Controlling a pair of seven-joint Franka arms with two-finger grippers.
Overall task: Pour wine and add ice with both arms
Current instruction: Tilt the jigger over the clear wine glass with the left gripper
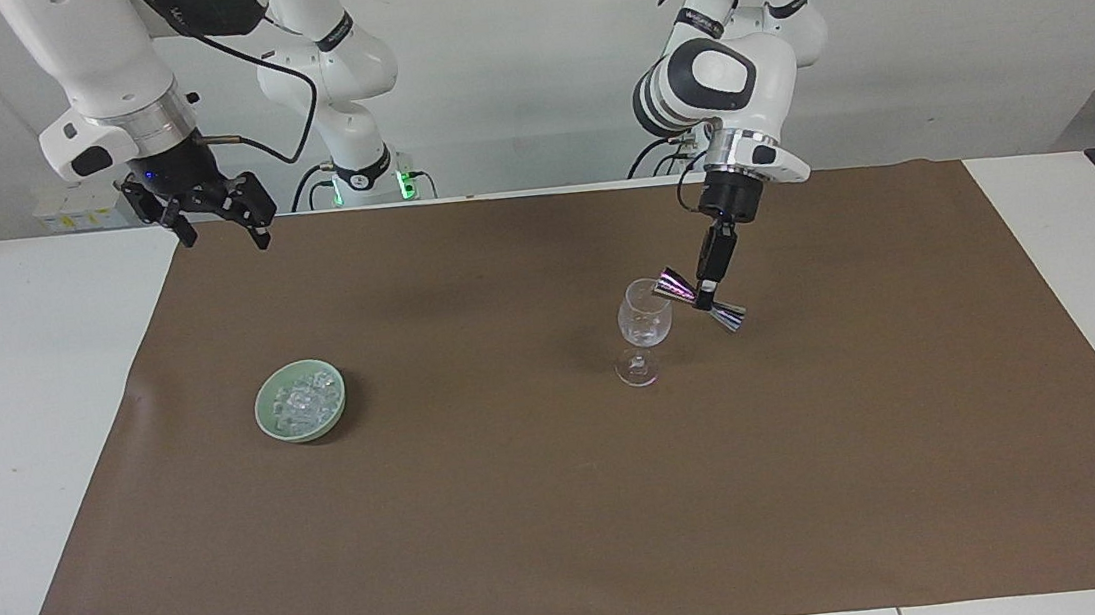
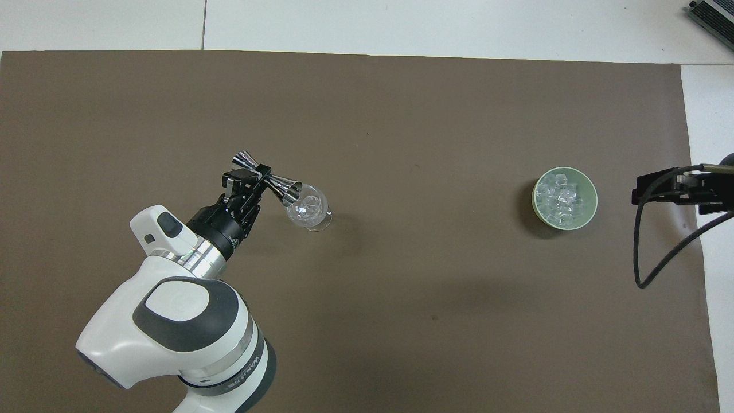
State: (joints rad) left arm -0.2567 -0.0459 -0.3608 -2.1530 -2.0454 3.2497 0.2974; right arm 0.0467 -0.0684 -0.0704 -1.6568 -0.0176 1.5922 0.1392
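A clear wine glass (image 1: 645, 323) (image 2: 309, 207) stands on the brown mat toward the left arm's end. My left gripper (image 1: 707, 294) (image 2: 261, 176) is shut on the waist of a silver jigger (image 1: 676, 285) (image 2: 284, 188). The jigger is tilted, and its mouth rests at the glass's rim. The ice (image 1: 303, 399) (image 2: 559, 198) lies heaped in a pale green bowl (image 1: 260, 413) (image 2: 593, 202) toward the right arm's end. My right gripper (image 1: 219, 234) (image 2: 645, 192) waits open, up in the air over the mat's short edge beyond the bowl. The wine is out of view.
The brown mat (image 1: 526, 500) covers most of the white table (image 1: 19, 449). A black cable (image 2: 648, 264) hangs in a loop from the right arm over the mat's edge near the bowl.
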